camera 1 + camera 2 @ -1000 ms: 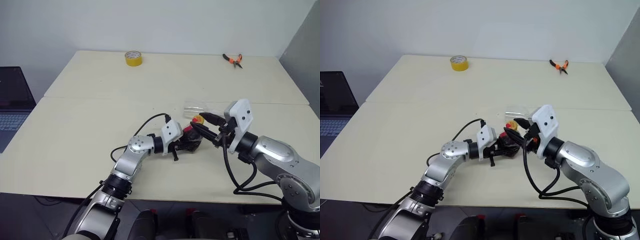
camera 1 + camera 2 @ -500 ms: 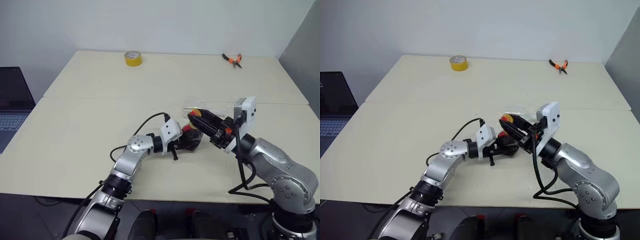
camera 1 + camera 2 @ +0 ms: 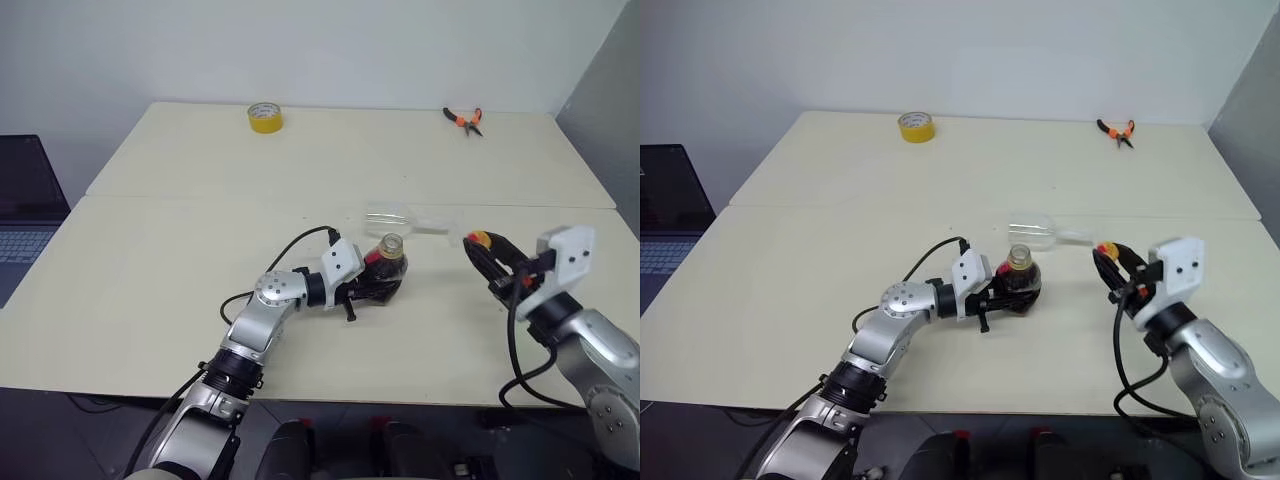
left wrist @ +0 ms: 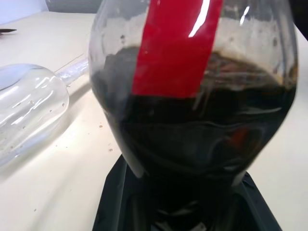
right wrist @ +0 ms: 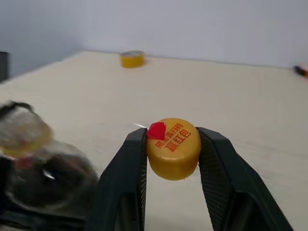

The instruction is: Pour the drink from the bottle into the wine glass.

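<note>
**Pale bench with open bottle, toppled glass and cap held aside**

Cream bench against a white wall, seen from the head camera. Bottle stands upright near the middle, its mouth open, with the left gripper clamped low on its belly. Drink fills it to about the shoulder, below the red label. Glass lies on its side just behind the bottle, bowl toward the bottle, stem pointing to the robot's right; it appears empty. Right gripper is well off to the right, its jaws closed on the yellow cap.

Handling, as judged: the bottle is thin plastic, light, and likely to dent under a hard squeeze, which could push liquid out of the open mouth; the low grip on the belly looks sound for tilting. The glass is rigid, smooth and fragile, free to roll on its bowl; the stem, or the bowl just above it, is the natural place to take it, and it must be stood on its foot before any pour.

Surroundings: tape roll and pliers lie at the far edge, a laptop sits off to the left, all well clear. A black cable loops over the left arm. Nothing stands between bottle and glass; the occupied right jaws are the hindrance.
</note>
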`<state>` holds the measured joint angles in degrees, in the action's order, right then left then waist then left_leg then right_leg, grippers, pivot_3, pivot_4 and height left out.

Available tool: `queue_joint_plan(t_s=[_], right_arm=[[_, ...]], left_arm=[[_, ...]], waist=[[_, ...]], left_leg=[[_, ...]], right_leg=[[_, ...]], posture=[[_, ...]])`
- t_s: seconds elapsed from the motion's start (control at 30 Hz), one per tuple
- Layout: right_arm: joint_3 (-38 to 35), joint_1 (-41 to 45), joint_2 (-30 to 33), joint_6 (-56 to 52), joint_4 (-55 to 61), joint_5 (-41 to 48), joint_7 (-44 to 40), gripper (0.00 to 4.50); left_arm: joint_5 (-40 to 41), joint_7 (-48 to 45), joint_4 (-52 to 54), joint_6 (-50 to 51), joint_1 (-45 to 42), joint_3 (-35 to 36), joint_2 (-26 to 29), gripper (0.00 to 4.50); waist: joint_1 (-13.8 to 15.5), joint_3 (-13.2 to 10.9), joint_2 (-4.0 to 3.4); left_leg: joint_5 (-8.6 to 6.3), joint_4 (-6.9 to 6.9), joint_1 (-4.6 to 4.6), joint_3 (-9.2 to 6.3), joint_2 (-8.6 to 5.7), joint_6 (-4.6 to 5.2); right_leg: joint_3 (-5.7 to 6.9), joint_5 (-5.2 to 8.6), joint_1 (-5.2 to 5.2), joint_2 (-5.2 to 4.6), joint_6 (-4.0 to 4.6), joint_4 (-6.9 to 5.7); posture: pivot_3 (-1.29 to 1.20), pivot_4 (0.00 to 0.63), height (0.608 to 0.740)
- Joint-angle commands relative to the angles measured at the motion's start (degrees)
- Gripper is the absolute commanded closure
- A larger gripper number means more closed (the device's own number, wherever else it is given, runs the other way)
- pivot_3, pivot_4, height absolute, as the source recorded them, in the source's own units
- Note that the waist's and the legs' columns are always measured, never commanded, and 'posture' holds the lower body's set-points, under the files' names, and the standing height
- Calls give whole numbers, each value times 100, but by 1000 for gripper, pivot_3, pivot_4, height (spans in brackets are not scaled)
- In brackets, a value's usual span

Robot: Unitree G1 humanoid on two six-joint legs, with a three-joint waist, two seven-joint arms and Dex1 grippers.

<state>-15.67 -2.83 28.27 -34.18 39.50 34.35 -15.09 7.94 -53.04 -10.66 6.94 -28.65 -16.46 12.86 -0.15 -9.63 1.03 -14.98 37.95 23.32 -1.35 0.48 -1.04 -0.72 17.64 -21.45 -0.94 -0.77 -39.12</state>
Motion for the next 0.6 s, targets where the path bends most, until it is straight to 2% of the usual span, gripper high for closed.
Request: queue_joint_plan(t_s=[0.03, 0.17, 0.5, 0.6], right_arm=[[-173, -589, 96, 665, -390, -609, -303, 3279], [86, -1115, 141, 1444, -1273, -1436, -537, 3279], [74, -894, -285, 1818, -2381, -1545, -677, 3279], [65, -867, -329, 1645, -2493, -1388, -757, 2263]], left_arm=[[195, -46, 279, -110, -48, 90, -71, 3653], [257, -106, 325, -101, -57, 73, -96, 3653], [261, -165, 418, -40, -27, 65, -69, 3653], [254, -157, 441, -30, -8, 65, -57, 3653]], waist=[[-6, 1, -1], [-11, 2, -3], [-5, 5, -8], [-1, 5, -8]], left_leg=[[0, 0, -6, 1, 2, 0], [0, -2, -12, 9, 1, 0], [0, -5, -23, 16, 5, 0], [0, -6, -23, 16, 5, -1]], right_leg=[[-2, 0, 3, 2, 0, -1], [-10, 0, 7, 5, 0, -1], [-17, 1, 11, 12, 0, -5], [-18, 1, 11, 11, 0, -2]], posture=[[0, 150, 740], [0, 150, 740], [0, 150, 740], [0, 150, 740]])
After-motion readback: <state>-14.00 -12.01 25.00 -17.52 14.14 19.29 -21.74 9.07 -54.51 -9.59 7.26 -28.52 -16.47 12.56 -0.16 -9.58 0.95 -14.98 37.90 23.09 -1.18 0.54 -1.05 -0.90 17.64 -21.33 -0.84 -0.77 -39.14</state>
